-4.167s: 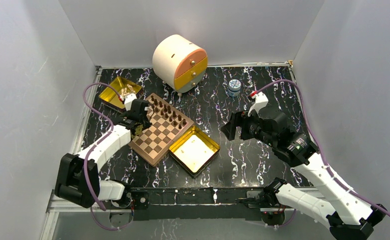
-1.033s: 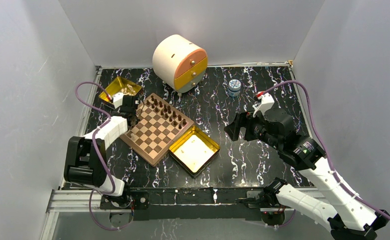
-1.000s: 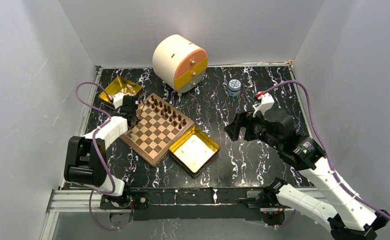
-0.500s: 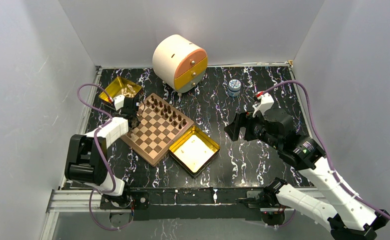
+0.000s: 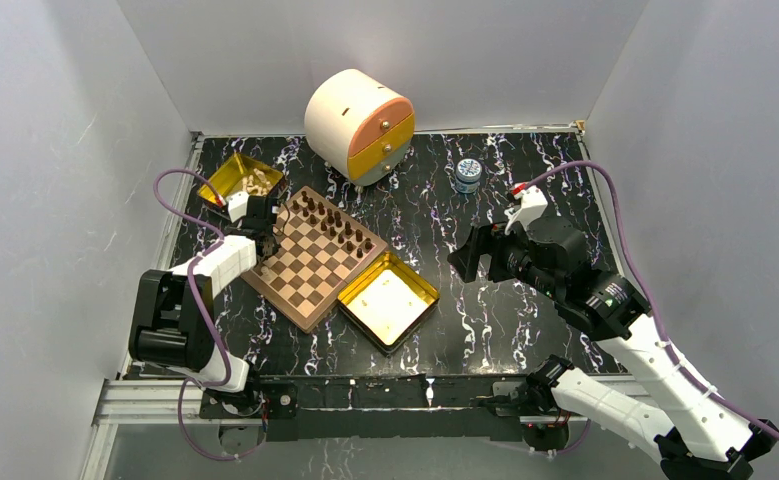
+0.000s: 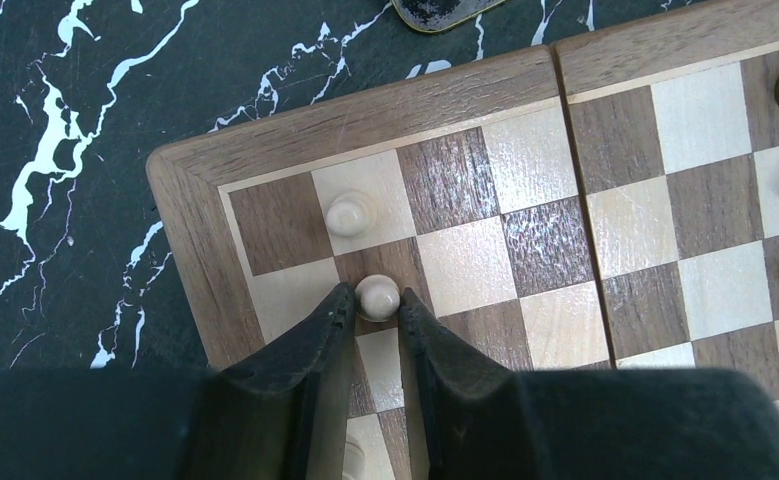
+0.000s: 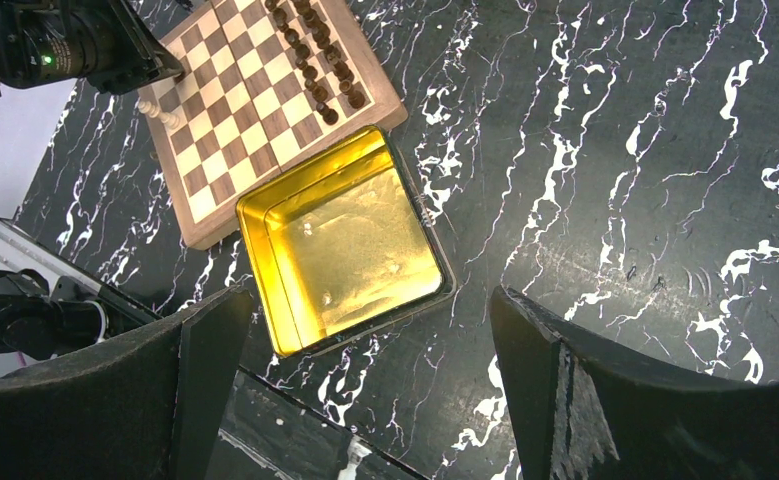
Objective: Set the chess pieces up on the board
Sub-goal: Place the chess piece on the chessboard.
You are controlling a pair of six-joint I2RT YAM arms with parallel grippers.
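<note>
**While Left End Effector Brackets a Pale Pawn, Right One Hangs Wide Over the Desk**

Where the square wooden chessboard with brown and tan checks [image 5: 315, 262] comes to its left corner, the left end effector [image 6: 374, 301] is down over the squares. Its jaws are narrow, one black fingertip [image 6: 337, 305] on each side of a small light tan pawn [image 6: 377, 294]. That pawn stands upright at a dark square in the second row from the rim. Whether the fingers pinch it or only sit against it, I cannot tell. A second light tan pawn [image 6: 351, 212] stands free on the pale square just beyond, in the rim row, one square from the corner.

Two rows of dark brown chess pieces [image 5: 337, 226] line the board's far side. More light tan pieces [image 5: 257, 181] lie in a shiny gold square tin [image 5: 220, 178] just behind the left arm. Another gold square tin [image 7: 355, 250] sits against the board's near right edge.

Above the black, white-veined marble desk [image 5: 485, 320], the right end effector [image 7: 370, 310] hangs with its jaws spread wide, gripping nothing, well apart from the board. A cream cylindrical cabinet with orange and yellow drawers [image 5: 358, 125] and a small blue-lidded jar [image 5: 468, 175] stand at the back.
</note>
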